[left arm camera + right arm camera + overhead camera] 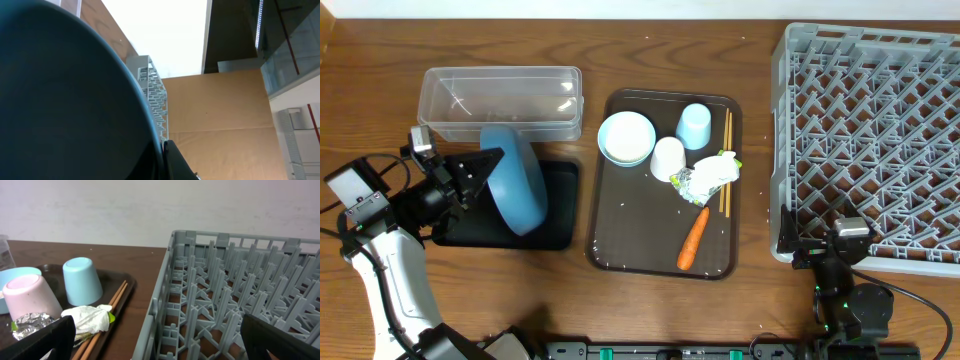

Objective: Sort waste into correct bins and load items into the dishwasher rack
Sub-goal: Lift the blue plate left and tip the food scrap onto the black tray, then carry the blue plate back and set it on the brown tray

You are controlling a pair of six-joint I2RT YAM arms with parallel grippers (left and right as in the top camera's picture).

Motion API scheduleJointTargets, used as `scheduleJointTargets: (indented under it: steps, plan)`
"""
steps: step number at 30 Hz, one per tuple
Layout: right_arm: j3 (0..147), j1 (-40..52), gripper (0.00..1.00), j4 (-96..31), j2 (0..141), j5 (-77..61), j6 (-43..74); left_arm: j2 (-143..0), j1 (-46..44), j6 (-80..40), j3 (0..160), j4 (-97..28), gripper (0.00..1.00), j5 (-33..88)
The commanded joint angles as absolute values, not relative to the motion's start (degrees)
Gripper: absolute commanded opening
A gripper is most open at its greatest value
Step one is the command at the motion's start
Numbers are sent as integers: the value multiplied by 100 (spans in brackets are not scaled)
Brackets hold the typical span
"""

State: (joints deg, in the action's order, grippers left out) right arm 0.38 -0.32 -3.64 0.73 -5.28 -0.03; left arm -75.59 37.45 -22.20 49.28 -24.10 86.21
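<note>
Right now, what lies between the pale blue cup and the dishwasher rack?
The wooden chopsticks, then a strip of bare table; the overhead view shows it.

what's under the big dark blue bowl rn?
The shallow black tray; the left gripper holds the large dark blue bowl tilted above it. The tray floor beneath the bowl is covered, so any waste there can't be seen.

Soft, even light overhead, shadows faint. The left wrist view shows the bowl (pixel 65 100) blurred dark against white glare.
</note>
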Motion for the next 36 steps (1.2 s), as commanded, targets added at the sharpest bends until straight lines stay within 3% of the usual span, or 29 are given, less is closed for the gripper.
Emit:
scheduleJointTargets:
  steps: [1,12,23,36]
  plan:
    - [32,-69,99,-388,38,-493,58,-7566,3769,-2080,4917,-2412,6,8737]
    - [32,-69,99,-388,38,-493,60,-6475,3089,-2088,4934,-2379,6,8573]
    - [32,-69,99,-390,38,-493,60,-4768,392,-2552,4934,-2810,6,5035]
    - [32,-69,99,-388,38,-493,58,-5579,-3317,-2604,4934,-2834,6,484]
